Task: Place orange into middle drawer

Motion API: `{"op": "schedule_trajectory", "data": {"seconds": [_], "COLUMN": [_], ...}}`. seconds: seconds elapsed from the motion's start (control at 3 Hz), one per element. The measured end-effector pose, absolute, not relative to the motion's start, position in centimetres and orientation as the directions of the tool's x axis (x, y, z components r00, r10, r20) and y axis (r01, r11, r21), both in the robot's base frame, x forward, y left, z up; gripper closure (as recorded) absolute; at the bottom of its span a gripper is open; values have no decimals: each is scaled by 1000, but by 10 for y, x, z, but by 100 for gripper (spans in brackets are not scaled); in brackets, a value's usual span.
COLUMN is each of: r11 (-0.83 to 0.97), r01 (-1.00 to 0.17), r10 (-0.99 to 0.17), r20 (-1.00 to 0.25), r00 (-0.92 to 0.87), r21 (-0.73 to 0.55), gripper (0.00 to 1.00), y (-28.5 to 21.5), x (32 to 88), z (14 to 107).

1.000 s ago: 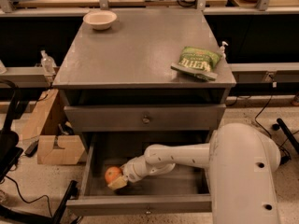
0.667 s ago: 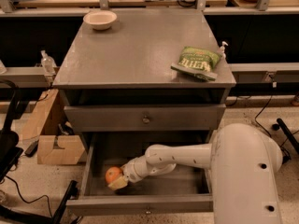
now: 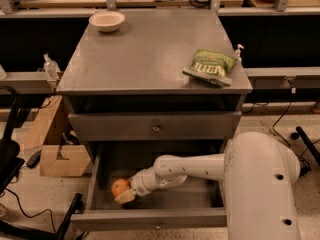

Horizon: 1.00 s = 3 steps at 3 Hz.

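Cabinet (image 3: 150,49) with middle drawer (image 3: 150,218) pulled open. Arm (image 3: 200,166) reaches inside; gripper (image 3: 123,195) sits low at the drawer's left, touching the orange (image 3: 119,186). Whether it clamps the fruit cannot be told. Judged remaining: release, withdraw.

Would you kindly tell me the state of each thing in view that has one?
Middle drawer: pulled open, orange inside.
Upper drawer: partly open.
Orange: in the middle drawer, front left, against the tool.
Tool: low inside the middle drawer, at the orange.
Bowl: upright, back left on the cabinet.
Bag: lying flat, at the cabinet's right edge.
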State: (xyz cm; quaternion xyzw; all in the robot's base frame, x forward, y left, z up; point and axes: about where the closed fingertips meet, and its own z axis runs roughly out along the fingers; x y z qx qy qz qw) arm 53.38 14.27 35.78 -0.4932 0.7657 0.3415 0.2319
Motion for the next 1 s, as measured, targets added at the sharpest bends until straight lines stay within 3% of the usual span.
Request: {"op": "schedule_trajectory", "data": {"seconds": [0.33,1.0], "r11": [276,275], "r01": [-914,-914], "r10": [-598,-598], "r20": [-691,-691], "r00": [-406,-406], "r21": [297,298], "gripper": [3,0], "y": [145,145], "x": [532,531], "z": [357,357]}}
